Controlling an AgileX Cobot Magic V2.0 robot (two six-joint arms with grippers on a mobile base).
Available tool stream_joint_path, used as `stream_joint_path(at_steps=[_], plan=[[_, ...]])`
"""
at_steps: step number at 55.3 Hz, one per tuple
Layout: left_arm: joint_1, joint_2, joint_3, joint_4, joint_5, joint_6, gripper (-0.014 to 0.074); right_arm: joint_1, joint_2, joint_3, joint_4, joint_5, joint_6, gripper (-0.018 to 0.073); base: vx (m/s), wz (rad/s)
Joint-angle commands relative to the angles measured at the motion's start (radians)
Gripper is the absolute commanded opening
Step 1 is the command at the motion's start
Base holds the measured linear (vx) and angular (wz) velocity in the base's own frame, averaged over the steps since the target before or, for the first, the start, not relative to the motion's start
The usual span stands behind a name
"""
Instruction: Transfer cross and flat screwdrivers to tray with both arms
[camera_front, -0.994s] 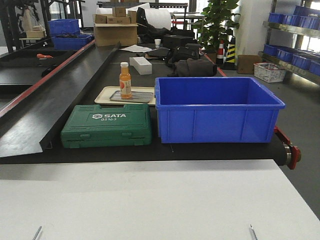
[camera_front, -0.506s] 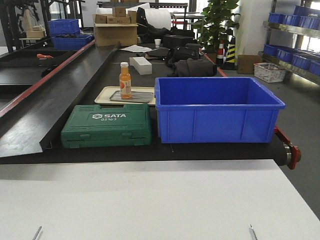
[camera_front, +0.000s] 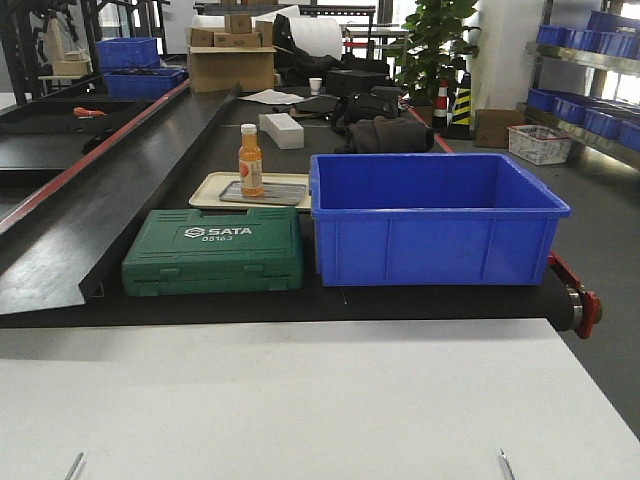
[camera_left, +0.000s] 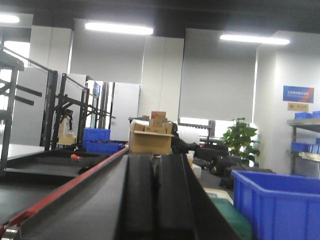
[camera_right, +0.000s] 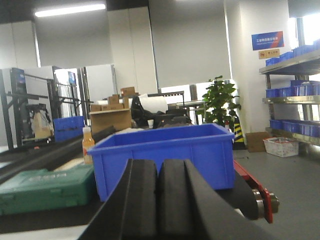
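At the bottom edge of the front view, two thin silver shaft tips poke up over the white table, one left (camera_front: 73, 465) and one right (camera_front: 505, 463). They look like the screwdrivers' shafts, and the handles are out of view. The grey metal tray (camera_front: 272, 194) lies on the black belt, on top of a beige tray. Neither gripper shows in the front view. In the left wrist view the left gripper (camera_left: 156, 165) points down the belt, black jaws together. The right gripper (camera_right: 158, 167) faces the blue bin, jaws pressed together with nothing between them.
An orange bottle (camera_front: 250, 160) stands on the grey tray's left part, over the beige tray (camera_front: 203, 186). A green SATA case (camera_front: 213, 251) and a deep blue bin (camera_front: 430, 217) stand along the belt's near edge. The white table (camera_front: 300, 400) lies in front.
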Motion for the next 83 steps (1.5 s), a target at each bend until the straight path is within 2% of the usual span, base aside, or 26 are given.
stream_joint_path(at_steps=[1, 6, 12, 20, 27, 32, 38, 46, 51, 60, 67, 74, 83], plan=[[0.000, 0.081, -0.113, -0.002, -0.037, 0.001, 0.0083, -0.001, 0.050, -0.125, 0.019, -0.018, -0.007, 0.0022, 0.00, 0.00], [0.000, 0.166, -0.182, -0.002, -0.012, 0.008, 0.0145, -0.002, 0.114, -0.221, 0.009, 0.070, -0.014, 0.0059, 0.00, 0.00], [0.000, 0.264, -0.225, -0.002, 0.008, 0.011, 0.0237, -0.002, 0.213, -0.295, -0.053, 0.157, -0.030, 0.0123, 0.00, 0.00], [0.000, 0.383, -0.221, -0.002, 0.044, 0.011, 0.0346, -0.002, 0.344, -0.315, -0.109, 0.198, -0.036, 0.0274, 0.00, 0.00], [0.000, 0.468, -0.221, -0.002, 0.127, 0.011, 0.0375, -0.002, 0.454, -0.315, -0.109, 0.220, -0.036, 0.0418, 0.00, 0.00], [0.000, 0.520, -0.221, -0.008, 0.150, -0.001, 0.0374, -0.002, 0.531, -0.315, -0.099, 0.220, -0.034, 0.0468, 0.00, 0.00], [0.000, 0.581, -0.226, -0.008, 0.183, -0.001, 0.0386, -0.002, 0.623, -0.318, -0.062, 0.235, -0.015, 0.0474, 0.00, 0.00], [0.000, 0.734, -0.292, -0.006, 0.338, 0.003, 0.0461, -0.002, 0.780, -0.423, -0.006, 0.428, -0.002, 0.0474, 0.00, 0.00], [0.000, 0.873, -0.371, -0.006, 0.417, 0.048, 0.0514, -0.002, 0.860, -0.498, 0.000, 0.499, -0.007, 0.0474, 0.00, 0.00], [0.000, 1.131, -0.547, -0.008, 0.559, 0.154, 0.0526, -0.002, 0.958, -0.557, -0.026, 0.467, -0.011, 0.0474, 0.00, 0.00], [0.000, 1.322, -0.691, -0.009, 0.702, 0.158, 0.0524, -0.002, 0.998, -0.557, -0.031, 0.416, -0.011, 0.0474, 0.00, 0.00], [0.000, 1.521, -0.842, -0.010, 0.834, 0.195, 0.0524, -0.002, 1.009, -0.557, -0.031, 0.403, -0.011, 0.0474, 0.00, 0.00], [0.000, 1.728, -0.981, -0.010, 0.913, 0.218, 0.0524, -0.002, 1.009, -0.557, -0.031, 0.403, -0.010, 0.0474, 0.00, 0.00]])
